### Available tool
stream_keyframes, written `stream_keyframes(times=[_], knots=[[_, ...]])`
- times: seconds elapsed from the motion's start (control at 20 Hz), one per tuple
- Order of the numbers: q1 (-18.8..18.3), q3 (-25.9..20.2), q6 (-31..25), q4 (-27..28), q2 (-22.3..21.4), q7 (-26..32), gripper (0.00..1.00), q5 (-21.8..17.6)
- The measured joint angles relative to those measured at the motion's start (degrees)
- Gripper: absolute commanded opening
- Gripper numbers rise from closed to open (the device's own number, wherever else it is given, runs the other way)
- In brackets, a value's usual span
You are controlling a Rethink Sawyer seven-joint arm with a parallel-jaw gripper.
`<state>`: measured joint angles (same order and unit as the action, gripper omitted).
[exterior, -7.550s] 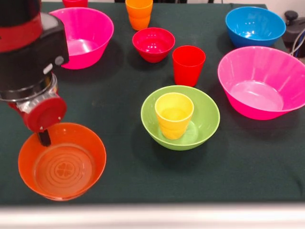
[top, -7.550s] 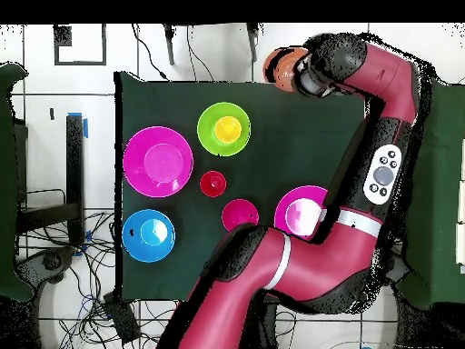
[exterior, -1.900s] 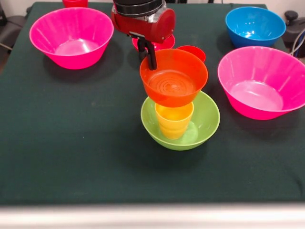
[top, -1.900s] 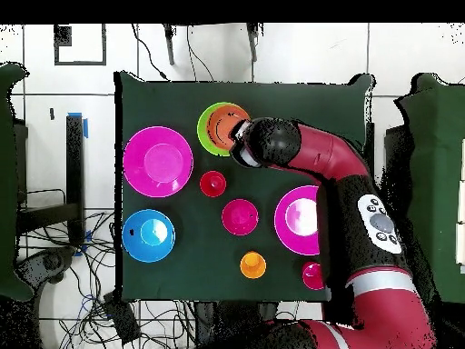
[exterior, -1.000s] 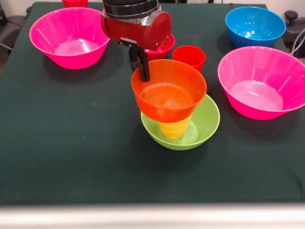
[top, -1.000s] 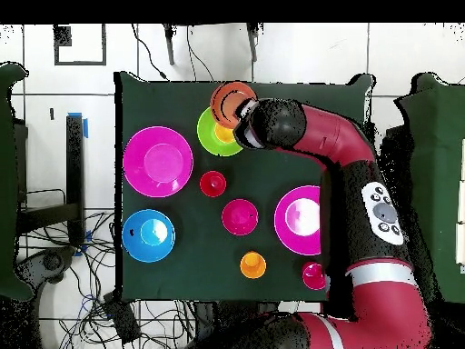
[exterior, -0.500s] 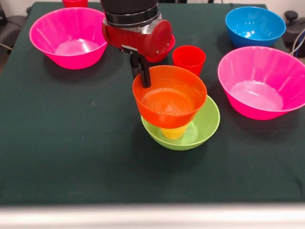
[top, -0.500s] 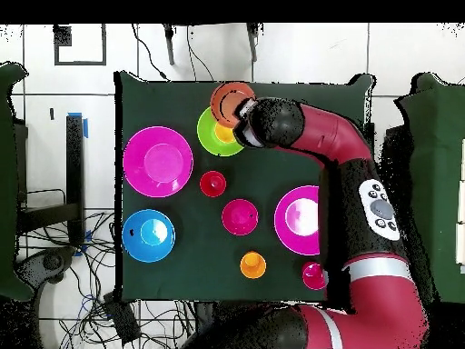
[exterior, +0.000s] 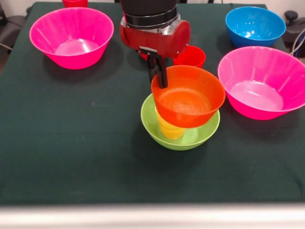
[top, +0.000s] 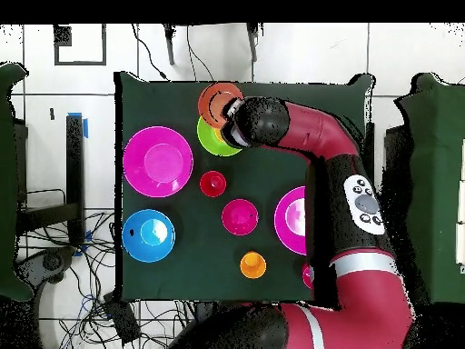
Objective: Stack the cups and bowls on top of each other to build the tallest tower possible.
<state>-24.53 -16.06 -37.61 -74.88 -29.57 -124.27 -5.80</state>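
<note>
My gripper (exterior: 159, 76) is shut on the far-left rim of the orange bowl (exterior: 188, 100), holding it upright over the lime-green bowl (exterior: 148, 119). The yellow cup (exterior: 169, 130) stands inside the green bowl, its top hidden by the orange bowl, which sits off to the right of the cup. Whether bowl and cup touch, I cannot tell. In the overhead view the orange bowl (top: 218, 102) overlaps the top edge of the green bowl (top: 212, 141).
A red cup (exterior: 194, 55) stands just behind the held bowl. Pink bowls sit at far left (exterior: 71, 36) and right (exterior: 262, 81), a blue bowl (exterior: 255, 24) at far right. Overhead shows a crimson bowl (top: 240, 216) and an orange cup (top: 252, 264).
The gripper carried the orange bowl from the table's near-left corner to above the green bowl. In the last half second it shifted right in the front view, off-centre over the yellow cup.
</note>
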Motion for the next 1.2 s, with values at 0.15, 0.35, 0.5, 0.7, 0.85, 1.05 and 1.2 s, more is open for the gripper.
stream_keyframes(times=[0.15, 0.35, 0.5, 0.7, 0.85, 1.05, 1.2], knots=[[0.3, 0.0, -0.3, 0.0, 0.0, 0.0, 0.0, 0.0], [0.3, 0.0, -1.6, 0.6, 0.0, 0.0, 0.0, 0.0], [0.3, 0.0, -3.3, 1.4, 0.1, 0.0, 0.0, -0.1], [0.3, 0.0, -5.2, 2.4, 0.2, 0.0, 0.0, -0.2], [0.3, 0.0, -6.0, 2.8, 0.2, 0.0, 0.0, -0.3], [0.3, 0.0, -5.9, 2.8, 0.2, 0.0, 0.0, -0.4], [0.3, 0.0, -5.9, 2.8, 0.2, 0.0, 0.0, -0.5]])
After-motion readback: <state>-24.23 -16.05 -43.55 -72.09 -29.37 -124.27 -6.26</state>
